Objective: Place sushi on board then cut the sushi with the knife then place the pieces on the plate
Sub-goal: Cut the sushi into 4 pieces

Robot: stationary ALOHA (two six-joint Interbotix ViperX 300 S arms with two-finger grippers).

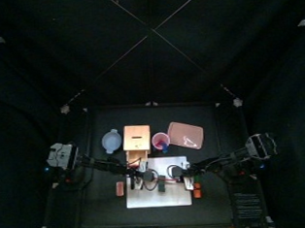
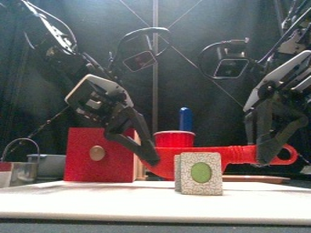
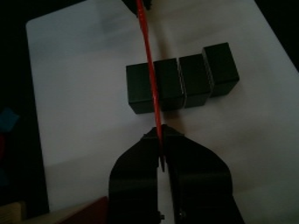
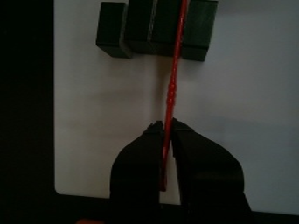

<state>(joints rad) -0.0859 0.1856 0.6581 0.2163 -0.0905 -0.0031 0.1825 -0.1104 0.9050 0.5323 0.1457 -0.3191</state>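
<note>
A dark green sushi roll (image 3: 181, 81) of several blocks lies on the white cutting board (image 1: 167, 195). In the front view its near end (image 2: 198, 173) shows a green centre. A red toy knife (image 2: 237, 153) stretches left to right across the roll. Its thin blade (image 3: 147, 70) lies on the roll at the seam behind one end block. My left gripper (image 3: 158, 144) is shut on one end of the knife. My right gripper (image 4: 167, 131) is shut on the other end, with the blade (image 4: 177, 61) running over the blocks (image 4: 146, 26). Both grippers hang low over the board, left (image 2: 144, 157) and right (image 2: 270, 153) of the roll.
Behind the board stand a blue-grey bowl (image 1: 111, 141), the wooden box (image 1: 135, 136) with its red front (image 2: 100, 155), a red cup (image 2: 176, 138) holding a blue knife (image 2: 185, 118), and the pink tray (image 1: 185, 134) at the back right.
</note>
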